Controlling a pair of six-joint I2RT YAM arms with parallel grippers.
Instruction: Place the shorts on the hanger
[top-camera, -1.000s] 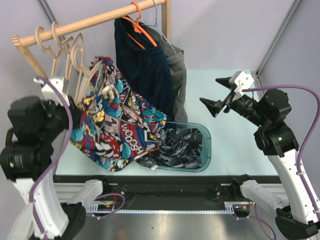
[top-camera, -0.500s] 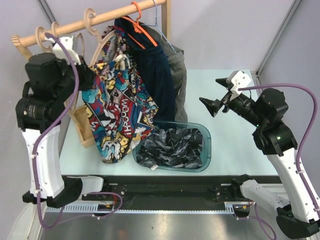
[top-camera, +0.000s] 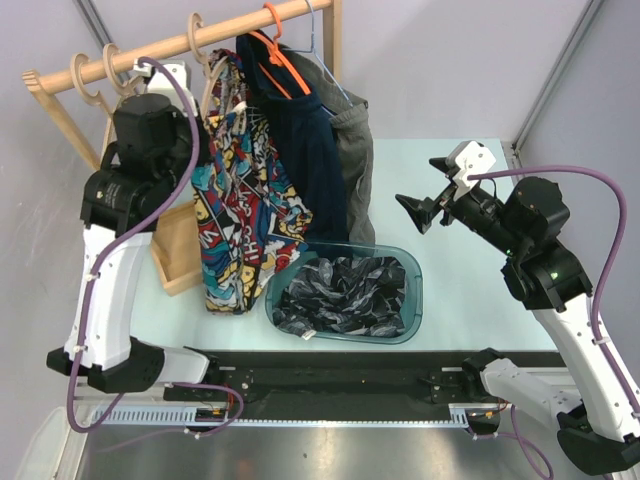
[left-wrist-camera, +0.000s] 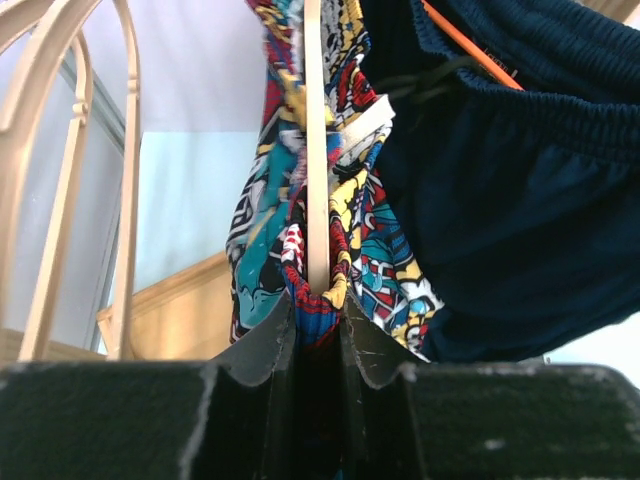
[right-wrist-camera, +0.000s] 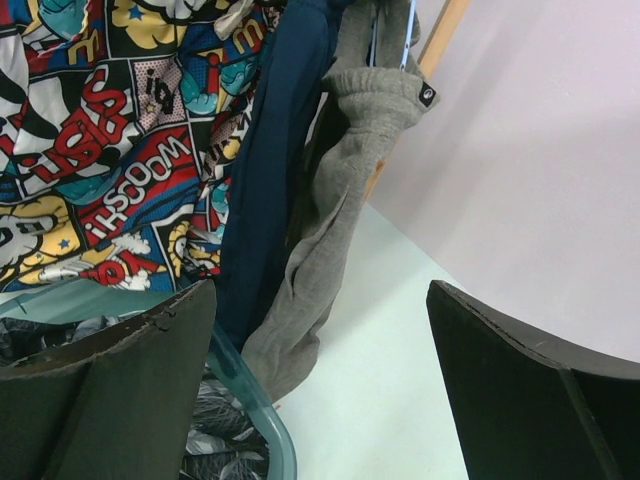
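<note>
The comic-print shorts (top-camera: 240, 215) hang on the beige wooden hanger (left-wrist-camera: 316, 150). The hanger's hook (top-camera: 199, 38) sits at the wooden rail (top-camera: 150, 50), just left of the navy garment. My left gripper (left-wrist-camera: 318, 315) is raised to the rail. It is shut on the hanger's lower end together with the red and blue fabric of the shorts (left-wrist-camera: 300, 240). My right gripper (top-camera: 425, 205) hangs open in the air above the table, right of the basket. In the right wrist view nothing lies between the right gripper's (right-wrist-camera: 320, 300) fingers.
A navy garment (top-camera: 300, 130) on an orange hanger and a grey one (top-camera: 352, 150) hang right of the shorts. A teal basket (top-camera: 415, 300) holds dark patterned cloth (top-camera: 345, 295). Bare wooden hangers (top-camera: 90, 75) sit on the rail's left end, above the rack's wooden base (top-camera: 180, 250).
My left arm has moved the hanger and shorts to the right and back, toward the rail. The right arm has barely moved.
</note>
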